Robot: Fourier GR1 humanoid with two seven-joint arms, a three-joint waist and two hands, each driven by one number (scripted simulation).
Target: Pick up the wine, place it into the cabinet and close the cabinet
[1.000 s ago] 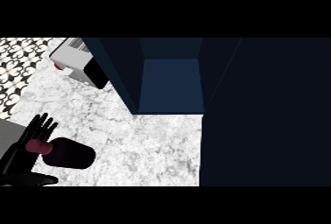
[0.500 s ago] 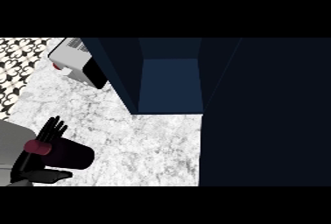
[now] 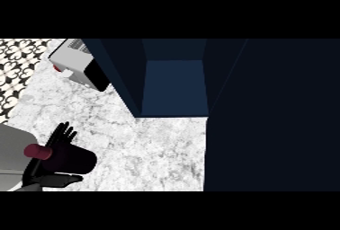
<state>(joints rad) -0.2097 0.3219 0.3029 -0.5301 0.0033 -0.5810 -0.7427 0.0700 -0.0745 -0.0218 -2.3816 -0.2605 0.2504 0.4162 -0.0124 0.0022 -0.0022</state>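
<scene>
The wine bottle (image 3: 69, 159) is dark with a red cap (image 3: 38, 151) and stands on the marble counter (image 3: 146, 148) at the lower left. My left hand (image 3: 60, 137) is right behind it. Its straight fingers rise past the bottle's far side and its thumb (image 3: 61, 179) lies along the near side. The bottle sits in the gap between them, and the fingers are not curled round it. The cabinet (image 3: 174, 85) stands open at the top centre, showing a dark blue inside. My right hand is out of the picture.
A large dark cabinet door (image 3: 272, 117) fills the right side of the view. A white and black appliance (image 3: 78, 65) sits at the back left beside the cabinet's left panel (image 3: 119, 74). Patterned tiles (image 3: 16, 67) edge the counter at the left.
My left hand has slid to the right, bringing its fingers and thumb either side of the bottle. The bottle has stayed where it was.
</scene>
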